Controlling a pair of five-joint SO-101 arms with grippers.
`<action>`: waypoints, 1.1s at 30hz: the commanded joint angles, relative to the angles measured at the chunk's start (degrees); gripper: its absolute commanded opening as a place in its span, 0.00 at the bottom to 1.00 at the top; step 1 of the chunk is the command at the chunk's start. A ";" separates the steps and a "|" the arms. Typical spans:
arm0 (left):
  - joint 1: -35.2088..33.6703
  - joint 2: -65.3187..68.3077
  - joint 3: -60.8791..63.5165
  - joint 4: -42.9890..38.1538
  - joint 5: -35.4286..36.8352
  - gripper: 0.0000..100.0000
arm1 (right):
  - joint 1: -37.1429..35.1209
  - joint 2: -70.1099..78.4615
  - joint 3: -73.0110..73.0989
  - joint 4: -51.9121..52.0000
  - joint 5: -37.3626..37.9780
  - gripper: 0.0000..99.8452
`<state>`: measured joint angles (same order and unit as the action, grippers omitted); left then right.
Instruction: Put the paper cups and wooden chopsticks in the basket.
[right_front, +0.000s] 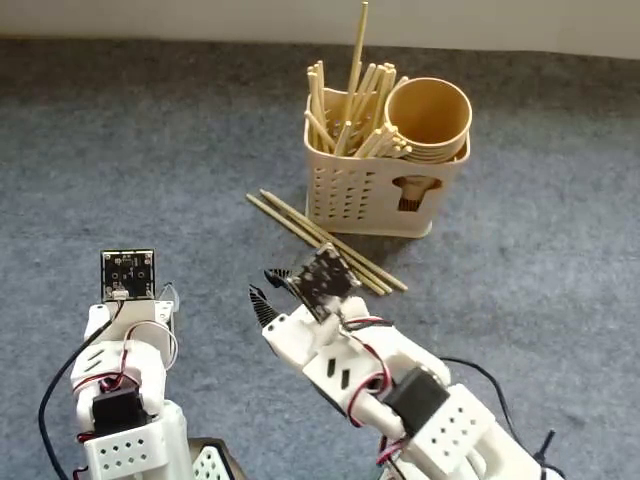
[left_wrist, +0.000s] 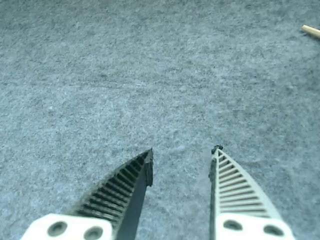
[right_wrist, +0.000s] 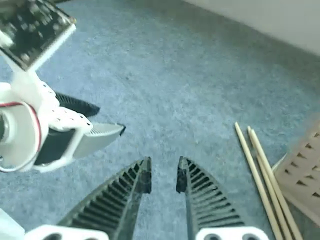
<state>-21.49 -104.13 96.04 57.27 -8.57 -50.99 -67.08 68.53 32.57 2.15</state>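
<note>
Upright on the grey carpet, toward 1 o'clock in the high view, the basket holds a stack of paper cups on its 3 o'clock side and a bundle of wooden chopsticks on its 9 o'clock side. Several loose chopsticks lie flat just beside the basket's base at 7 o'clock. The right gripper hovers over bare carpet at 7 o'clock of those sticks, its fingers narrowly apart and holding nothing. The left gripper, at 8 o'clock in the scene, points at the carpet, fingers spread wider, empty.
</note>
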 joint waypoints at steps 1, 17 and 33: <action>-0.40 -0.22 1.10 0.00 -0.35 0.19 | 0.22 10.24 -1.71 -1.19 -0.09 0.09; -0.40 -0.22 1.10 0.00 -0.35 0.19 | 11.91 38.02 -13.76 -0.84 6.42 0.09; -0.57 -0.22 1.10 0.00 -0.35 0.19 | 20.44 49.19 -24.48 6.90 13.98 0.09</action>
<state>-21.49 -104.13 96.04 57.27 -8.57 -33.41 -19.43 49.54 37.67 15.25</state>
